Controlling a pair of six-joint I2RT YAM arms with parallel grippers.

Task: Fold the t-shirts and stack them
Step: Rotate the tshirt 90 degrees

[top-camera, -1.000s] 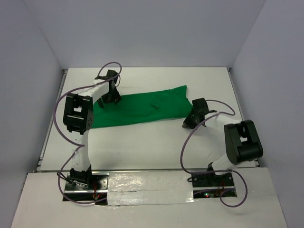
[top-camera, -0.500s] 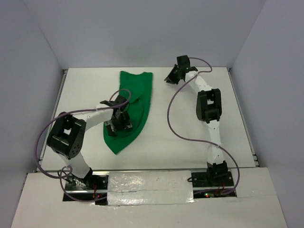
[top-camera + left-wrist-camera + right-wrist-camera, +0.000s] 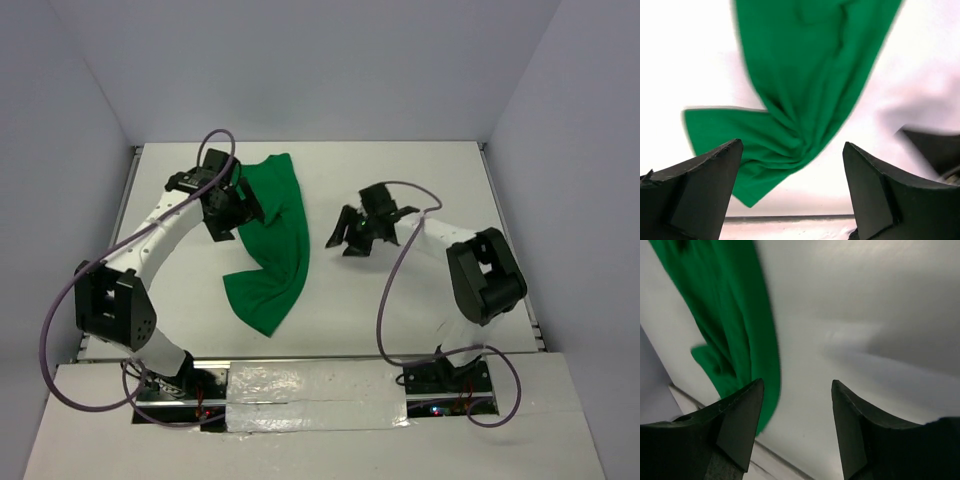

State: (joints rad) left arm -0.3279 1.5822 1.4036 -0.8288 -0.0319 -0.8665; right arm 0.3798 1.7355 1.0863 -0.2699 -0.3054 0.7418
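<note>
The green t-shirt point(image 3: 272, 245) lies crumpled in a long twisted band on the white table, running from the back towards the front edge. My left gripper point(image 3: 232, 212) hovers at the band's far left edge, open and holding nothing. The left wrist view shows the twisted cloth point(image 3: 805, 85) beyond the spread fingers point(image 3: 705, 185). My right gripper point(image 3: 342, 240) stands to the right of the shirt, apart from it, open. In the right wrist view the shirt point(image 3: 732, 325) lies left of the gripper point(image 3: 797, 382), with bare table between the jaws.
White table point(image 3: 430, 180) closed in by pale walls at the left, back and right. Purple cables point(image 3: 390, 290) loop off both arms. A taped strip point(image 3: 320, 385) runs along the near edge between the arm bases.
The shirt went from lying crosswise to lengthwise. The left gripper moved from the shirt's middle to its far left edge. The right gripper came from the table's back to the middle and opened.
</note>
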